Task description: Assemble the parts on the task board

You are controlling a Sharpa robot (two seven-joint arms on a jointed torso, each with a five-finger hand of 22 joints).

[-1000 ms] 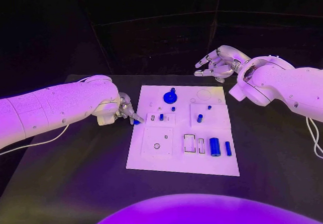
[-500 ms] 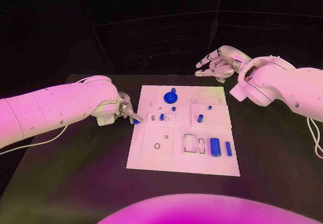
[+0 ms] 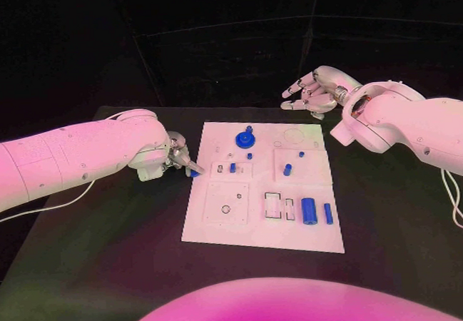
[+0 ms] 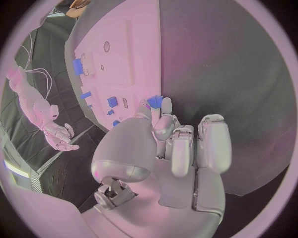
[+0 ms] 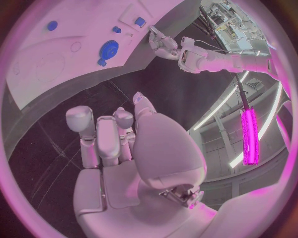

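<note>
The left robot hand (image 3: pixel 176 160) sits at the task board's (image 3: pixel 264 237) left edge, pinching a small blue part (image 4: pixel 155 102) between thumb and fingertips, right where the board meets the bare table (image 3: pixel 92 274). The right robot hand (image 3: pixel 311 91) hovers above the table's far edge, beyond the board's far right corner, fingers loosely spread and holding nothing. On the board — lying at the middle of the table — a round blue part (image 3: pixel 244 139) rests near the far edge and a blue cylinder (image 3: pixel 308 210) lies toward the near right corner.
</note>
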